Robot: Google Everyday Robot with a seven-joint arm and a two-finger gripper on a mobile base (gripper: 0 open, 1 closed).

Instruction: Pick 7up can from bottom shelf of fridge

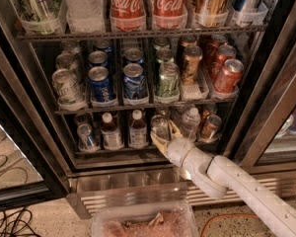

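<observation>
Gripper [164,136] at 7up can [159,124], bottles [137,130] beside

The jaws, at the front of the fridge's [264,100] bottom shelf [119,151], covered the lower body of the 7up can [159,124], its label too dim to read. Their arm [246,191] ran out of view at lower right. Far above them, Coca-Cola cans [126,6] lost their tops to the upper edge; below them, a plastic tub [138,220] was cropped.

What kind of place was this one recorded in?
Probably a break room or shop corner: a glass-door display fridge stocked in lanes with Coca-Cola and blue cans, on a speckled floor. The gripper is at the bottom shelf, by the 7up can.
</observation>
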